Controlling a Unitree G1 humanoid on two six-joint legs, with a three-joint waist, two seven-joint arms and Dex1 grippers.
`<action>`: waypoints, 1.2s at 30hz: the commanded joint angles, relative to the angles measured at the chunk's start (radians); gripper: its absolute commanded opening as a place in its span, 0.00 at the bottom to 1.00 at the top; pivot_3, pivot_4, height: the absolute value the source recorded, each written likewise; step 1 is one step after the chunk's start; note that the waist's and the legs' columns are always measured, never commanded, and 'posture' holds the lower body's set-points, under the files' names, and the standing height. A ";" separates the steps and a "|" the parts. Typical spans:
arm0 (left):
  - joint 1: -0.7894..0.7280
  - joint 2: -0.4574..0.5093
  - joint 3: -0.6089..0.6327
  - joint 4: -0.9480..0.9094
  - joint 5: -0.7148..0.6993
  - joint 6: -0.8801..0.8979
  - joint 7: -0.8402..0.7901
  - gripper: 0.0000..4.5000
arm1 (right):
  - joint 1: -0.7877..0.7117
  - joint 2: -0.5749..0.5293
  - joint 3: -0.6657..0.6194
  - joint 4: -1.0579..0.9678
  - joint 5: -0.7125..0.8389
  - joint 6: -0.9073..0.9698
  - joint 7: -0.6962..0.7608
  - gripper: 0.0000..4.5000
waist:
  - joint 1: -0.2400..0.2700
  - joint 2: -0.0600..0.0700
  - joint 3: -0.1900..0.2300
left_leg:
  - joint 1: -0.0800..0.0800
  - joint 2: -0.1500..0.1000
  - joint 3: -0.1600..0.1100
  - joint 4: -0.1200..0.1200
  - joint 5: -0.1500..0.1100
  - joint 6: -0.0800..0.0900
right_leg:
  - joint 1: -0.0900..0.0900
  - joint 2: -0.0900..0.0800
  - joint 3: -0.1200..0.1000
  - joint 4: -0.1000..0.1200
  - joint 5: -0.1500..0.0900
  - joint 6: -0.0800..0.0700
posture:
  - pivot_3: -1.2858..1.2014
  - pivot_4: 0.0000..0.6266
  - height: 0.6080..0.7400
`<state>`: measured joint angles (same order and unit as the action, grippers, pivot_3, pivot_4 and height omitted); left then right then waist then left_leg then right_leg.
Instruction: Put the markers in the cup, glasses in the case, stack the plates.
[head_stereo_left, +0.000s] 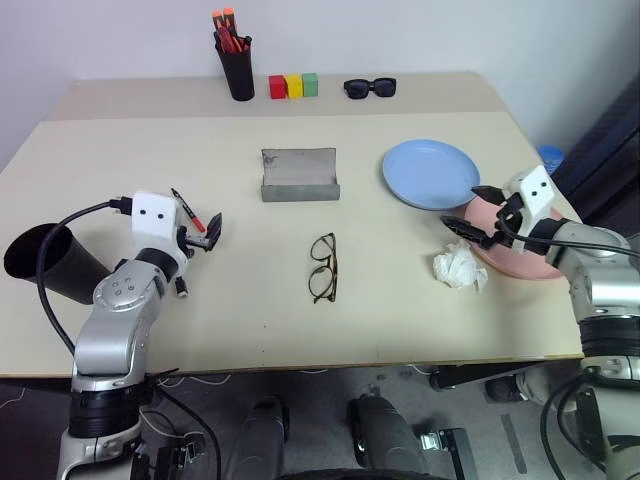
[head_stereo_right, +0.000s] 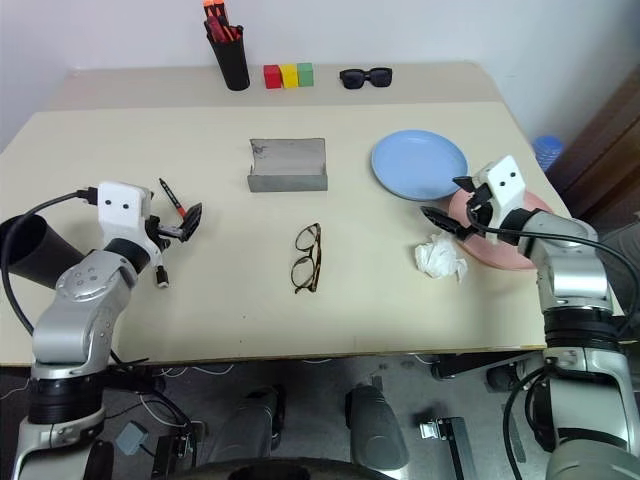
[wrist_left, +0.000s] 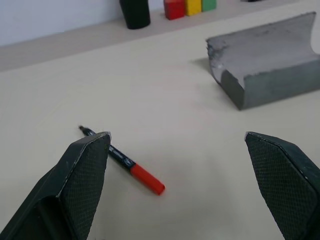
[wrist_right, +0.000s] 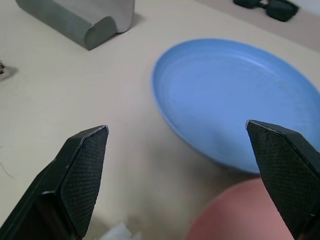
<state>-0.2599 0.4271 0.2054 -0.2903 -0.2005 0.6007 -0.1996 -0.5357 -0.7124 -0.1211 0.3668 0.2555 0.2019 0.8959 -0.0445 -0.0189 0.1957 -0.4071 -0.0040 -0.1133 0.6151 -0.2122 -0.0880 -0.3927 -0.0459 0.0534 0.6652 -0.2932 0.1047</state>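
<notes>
One loose marker (wrist_left: 122, 162), black with a red tip, lies on the worktop (head_stereo_left: 250, 320) at about nine o'clock from the glasses, under and just ahead of the left hand (head_stereo_left: 205, 232), whose fingers (wrist_left: 82, 175) stand wide apart with nothing between them. One cup (head_stereo_left: 50, 262), a wide black tumbler, lies tipped on its side at the worktop's nine o'clock edge.

One pair of tortoiseshell glasses (head_stereo_left: 323, 267) sits near the middle with bare worktop all round. One grey case (head_stereo_left: 299, 175) stands open at twelve o'clock from them, well apart.

There are two plates. The blue one (head_stereo_left: 431, 173) lies at two o'clock from the glasses; the pink one (head_stereo_left: 520, 255) lies at three o'clock near the right edge, its rim close to the blue plate's. The right hand (head_stereo_left: 470, 210) hovers over the pink plate's near rim, spread wide and empty.

One crumpled white tissue (head_stereo_left: 459, 266) lies just beside the pink plate, between it and the glasses.

Along the twelve o'clock edge stand one black pen holder (head_stereo_left: 237, 68) with orange-capped pens, three blocks (head_stereo_left: 293, 86) (red, yellow and green) and one pair of black sunglasses (head_stereo_left: 370, 88).
</notes>
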 joint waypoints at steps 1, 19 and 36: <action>-0.065 -0.011 -0.019 0.033 0.058 0.059 0.075 0.98 | -0.043 -0.001 0.028 -0.081 -0.036 -0.013 -0.021 1.00 | 0.002 0.000 0.000 | 0.000 0.000 0.000 0.000 0.000 0.000 | 0.000 0.000 0.000 0.000 0.000 0.000 | 0.52 0.24 1.00; -0.278 -0.267 0.123 -0.085 0.147 0.670 0.441 0.98 | 0.043 0.056 0.093 -0.468 0.035 0.164 -0.010 1.00 | 0.001 0.000 0.000 | -0.001 0.000 -0.001 0.000 0.000 0.000 | -0.001 0.000 0.000 0.000 0.000 0.000 | 0.52 0.24 1.00; -0.279 -0.334 0.266 -0.172 0.139 1.014 0.372 0.93 | 0.114 -0.024 0.160 -0.585 0.120 0.249 0.181 1.00 | 0.005 -0.001 0.000 | -0.001 0.000 -0.001 0.000 0.000 0.000 | 0.000 0.000 -0.001 0.000 0.000 0.001 | 0.52 0.24 1.00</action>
<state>-0.5426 0.1054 0.4467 -0.4389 -0.0557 1.6061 0.1778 -0.4230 -0.7425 0.0398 -0.2056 0.3735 0.4720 1.0813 -0.0398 -0.0200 0.1959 -0.4078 -0.0045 -0.1143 0.6155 -0.2122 -0.0883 -0.3928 -0.0462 0.0525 0.6650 -0.2932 0.1053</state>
